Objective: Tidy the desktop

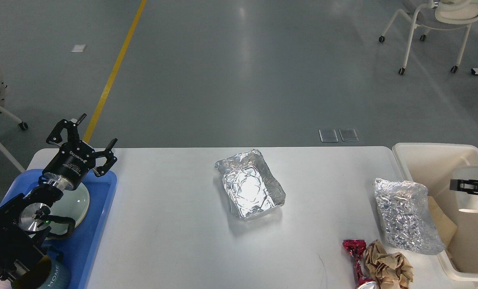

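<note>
The white-grey desktop (174, 224) holds an open foil tray (250, 184) at its middle. A crumpled foil lump (406, 216) lies at the right edge. A red wrapper (355, 257) and a crumpled brown paper (388, 268) lie at the front right. My left gripper (87, 138) is open and empty above the blue tray (96, 233). My right gripper (465, 186) is opening to release a white paper cup (469, 196) into the cream bin (431, 164).
The blue tray at the left holds a pale green plate (78, 202) and a blue mug (52, 277). The cream bin at the right holds brown paper (443, 224). Wheeled chairs (435, 24) stand on the floor beyond.
</note>
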Controlling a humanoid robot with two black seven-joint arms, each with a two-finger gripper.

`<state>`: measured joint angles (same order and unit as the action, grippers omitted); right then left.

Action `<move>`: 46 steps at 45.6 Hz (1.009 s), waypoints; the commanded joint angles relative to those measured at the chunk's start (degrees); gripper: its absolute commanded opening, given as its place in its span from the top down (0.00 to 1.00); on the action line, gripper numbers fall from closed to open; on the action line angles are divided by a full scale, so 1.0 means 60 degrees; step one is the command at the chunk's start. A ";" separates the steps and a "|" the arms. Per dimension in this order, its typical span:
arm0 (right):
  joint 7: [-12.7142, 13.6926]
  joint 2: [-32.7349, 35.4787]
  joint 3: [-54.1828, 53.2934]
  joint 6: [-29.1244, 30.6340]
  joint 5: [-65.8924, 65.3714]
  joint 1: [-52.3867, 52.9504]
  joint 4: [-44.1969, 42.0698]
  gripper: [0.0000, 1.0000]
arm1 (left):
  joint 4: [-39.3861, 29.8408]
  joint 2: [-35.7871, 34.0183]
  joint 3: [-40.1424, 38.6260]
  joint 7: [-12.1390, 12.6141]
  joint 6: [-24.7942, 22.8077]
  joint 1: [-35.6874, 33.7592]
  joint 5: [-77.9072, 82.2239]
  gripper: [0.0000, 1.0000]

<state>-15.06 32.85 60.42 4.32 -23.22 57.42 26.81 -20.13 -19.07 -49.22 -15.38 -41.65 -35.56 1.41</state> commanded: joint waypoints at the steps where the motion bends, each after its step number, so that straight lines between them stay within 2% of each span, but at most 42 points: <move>1: 0.0020 -0.0231 -0.0314 0.0013 -0.0012 -0.0414 -0.0395 0.00 | 0.0000 0.0000 0.0000 0.0000 -0.0001 -0.0006 0.0000 0.00; 10: -0.0024 -0.0216 -0.0328 0.0115 -0.0012 -0.0109 -0.0118 0.00 | 0.0000 0.0000 0.0000 0.0000 -0.0001 0.0009 0.0000 0.00; 15: -0.0054 0.0075 -0.0153 0.0363 -0.0056 0.1748 0.1358 0.00 | 0.0000 0.0000 0.0000 0.0000 -0.0001 -0.0006 0.0000 0.00; 20: -0.0054 0.0838 0.0651 0.1870 -0.0188 0.4998 0.4023 0.00 | 0.0000 0.0000 0.0000 0.0000 -0.0001 0.0009 0.0000 0.00; 27: -0.0068 0.0809 0.1707 0.3863 -0.0437 0.9876 0.7773 0.00 | 0.0000 0.0000 0.0000 0.0000 -0.0001 -0.0006 0.0000 0.00; 30: -0.0054 0.0634 0.1722 0.4800 -0.0437 1.1387 0.8801 0.00 | 0.0000 0.0000 0.0000 0.0000 -0.0001 0.0009 0.0000 0.00; 36: -0.0068 0.0443 0.1649 0.6792 -0.0452 1.3922 0.9726 0.00 | 0.0000 0.0000 0.0000 0.0000 -0.0001 -0.0006 0.0000 0.00; 41: -0.0068 0.0530 0.1240 0.8199 -0.0554 1.5082 0.9800 0.00 | 0.0000 0.0000 0.0000 0.0000 -0.0001 0.0009 0.0000 0.00; 46: -0.0068 0.0838 0.1210 0.8447 -0.0730 1.5508 0.9815 0.00 | 0.0000 0.0000 0.0000 0.0000 -0.0001 0.0009 0.0000 0.00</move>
<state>-15.47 36.26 68.19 52.80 -26.60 147.48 85.54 -20.13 -19.07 -49.22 -15.38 -41.65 -35.55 1.41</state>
